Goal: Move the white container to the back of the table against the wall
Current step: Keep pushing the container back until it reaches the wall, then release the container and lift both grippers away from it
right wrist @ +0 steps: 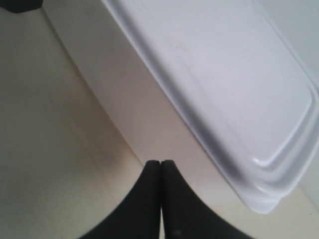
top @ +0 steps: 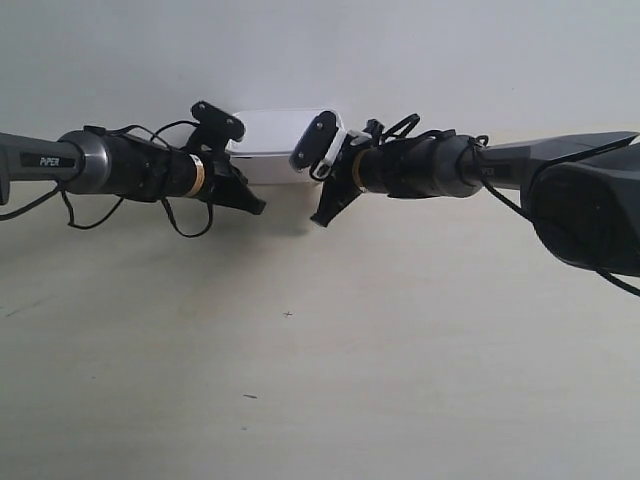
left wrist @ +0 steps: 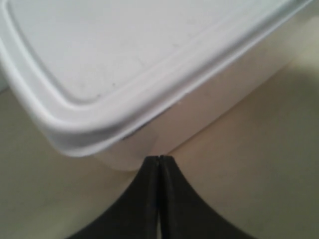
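Note:
The white container (top: 268,147) lies lidded at the back of the table (top: 300,380), close to the wall (top: 420,50). Both arms reach in from the sides, and their grippers are just short of its front side. The gripper of the arm at the exterior view's left (top: 256,207) and that of the arm at the exterior view's right (top: 321,218) point down at the container's foot. In the left wrist view my left gripper (left wrist: 159,158) is shut, empty, its tip just short of the container (left wrist: 124,59) near a corner. My right gripper (right wrist: 160,162) is shut too, just short of the container's (right wrist: 214,74) front wall.
Black cables loop around both wrists (top: 190,215). The bulky dark arm link (top: 590,210) fills the exterior view's right edge. A dark shape (right wrist: 20,5) shows along the container's side in the right wrist view. A few tiny specks (top: 288,314) mark the tabletop.

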`<state>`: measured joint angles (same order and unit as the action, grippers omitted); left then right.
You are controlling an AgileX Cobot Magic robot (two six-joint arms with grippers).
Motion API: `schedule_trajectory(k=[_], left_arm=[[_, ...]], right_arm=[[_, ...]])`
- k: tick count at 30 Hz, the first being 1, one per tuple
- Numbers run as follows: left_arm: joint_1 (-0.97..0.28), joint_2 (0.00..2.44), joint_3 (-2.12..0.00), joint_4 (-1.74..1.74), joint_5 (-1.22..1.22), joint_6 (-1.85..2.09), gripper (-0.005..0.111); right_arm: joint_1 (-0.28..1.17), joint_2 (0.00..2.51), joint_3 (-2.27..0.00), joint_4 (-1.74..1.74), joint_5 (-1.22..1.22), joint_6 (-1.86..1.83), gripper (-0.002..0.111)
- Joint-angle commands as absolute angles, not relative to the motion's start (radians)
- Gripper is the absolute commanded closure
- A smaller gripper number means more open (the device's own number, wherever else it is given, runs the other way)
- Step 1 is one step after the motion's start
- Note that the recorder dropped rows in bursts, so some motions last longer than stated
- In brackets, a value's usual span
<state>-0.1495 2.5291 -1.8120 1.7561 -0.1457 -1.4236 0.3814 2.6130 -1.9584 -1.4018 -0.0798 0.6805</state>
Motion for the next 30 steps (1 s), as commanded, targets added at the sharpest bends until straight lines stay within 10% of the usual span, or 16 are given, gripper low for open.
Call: schedule_trajectory(k=[1, 30], left_arm=[[-0.139, 2.468, -1.769, 1.744, -0.108, -1.433, 0.107], [-0.152, 2.333, -1.585, 1.744, -0.149, -1.413, 0.107]], right_arm=[[0.361, 2.570, -1.937, -1.386, -0.093, 0.706, 0.108], [0.361, 2.193, -1.461, -1.384, -0.127, 0.745, 0.108]])
